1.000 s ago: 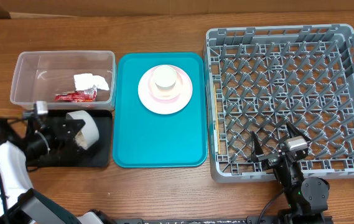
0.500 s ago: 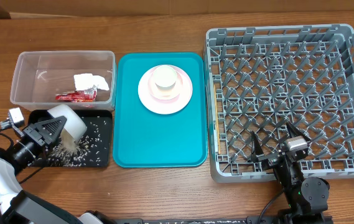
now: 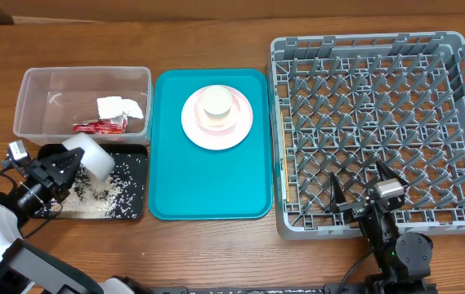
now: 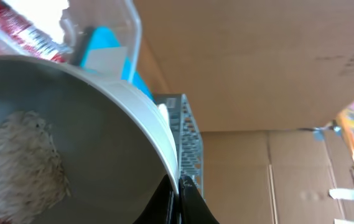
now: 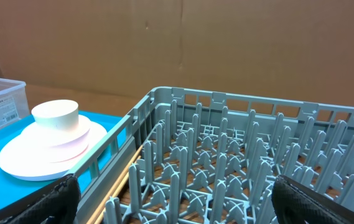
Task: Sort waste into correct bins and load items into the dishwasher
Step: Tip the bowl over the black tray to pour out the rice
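Where the black tray [image 3: 134, 211] lies on the bench just in front of the clear tub [image 3: 24, 104], the left tool [image 4: 178, 196] grips the pale grey-green bowl [image 3: 93, 155] by its rim, one finger inside the wall and one outside, pinched tight on it. The bowl is tipped on its side above the tray's middle, toward its back edge, mouth facing down toward the tray. A clump of rice [image 4: 21, 158] lies inside it in the wrist view, and loose grains [image 3: 100, 194] are scattered over the tray floor. In the tub lie the crumpled napkin [image 3: 122, 106] and the red wrapper [image 3: 99, 126]. The pink plate [image 3: 241, 131], with the white cup [image 3: 216, 100] stacked at its centre, sits on the teal tray [image 3: 216, 192]. The right tool [image 5: 175, 186] hangs over the near edge of the grey dish rack [image 3: 395, 98], fingers spread wide apart and holding nothing.
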